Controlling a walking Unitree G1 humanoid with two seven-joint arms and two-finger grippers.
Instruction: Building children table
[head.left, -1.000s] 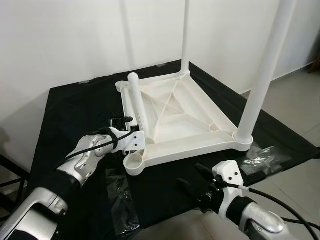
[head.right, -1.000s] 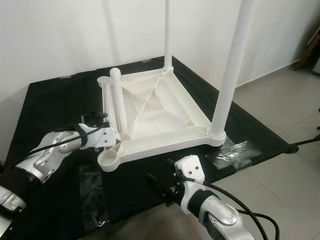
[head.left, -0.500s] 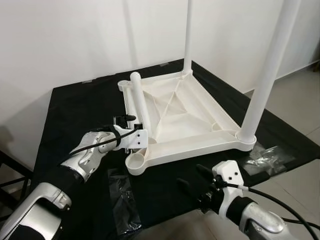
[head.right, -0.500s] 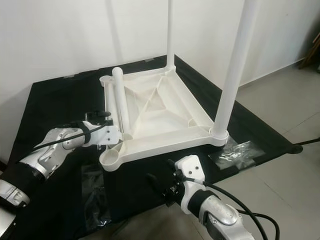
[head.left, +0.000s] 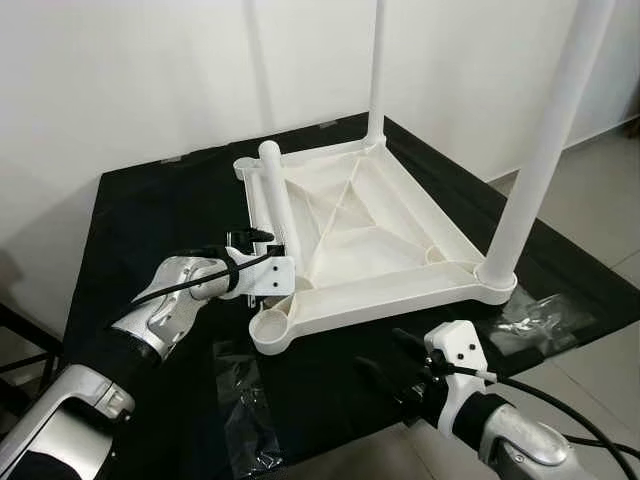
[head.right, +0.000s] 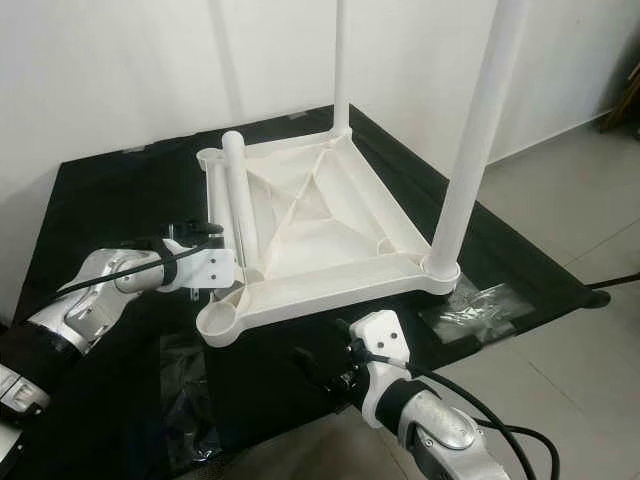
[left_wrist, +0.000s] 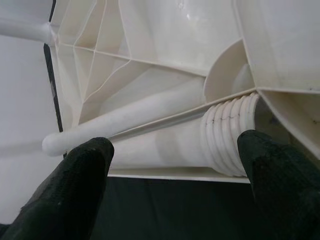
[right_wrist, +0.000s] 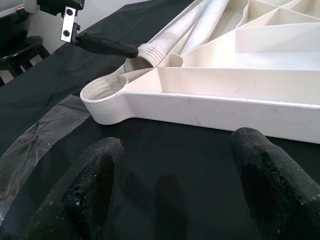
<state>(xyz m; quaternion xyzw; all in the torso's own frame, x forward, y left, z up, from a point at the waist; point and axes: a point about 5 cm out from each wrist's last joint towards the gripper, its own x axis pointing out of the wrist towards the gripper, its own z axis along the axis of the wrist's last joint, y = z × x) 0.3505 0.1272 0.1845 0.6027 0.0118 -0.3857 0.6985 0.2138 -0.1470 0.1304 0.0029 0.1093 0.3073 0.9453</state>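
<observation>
Your right gripper (head.left: 385, 352), low in the frame, hangs spread with nothing held, just short of the upturned tabletop (head.left: 372, 228) at centre. Your left gripper (head.left: 262, 252), centre left, straddles the loose leg (left_wrist: 165, 145) lying inside its frame, fingers wide, not clamping.

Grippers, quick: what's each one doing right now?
Left gripper: open, fingers either side of the loose leg's threaded end.
Right gripper: open, holding nothing.
</observation>
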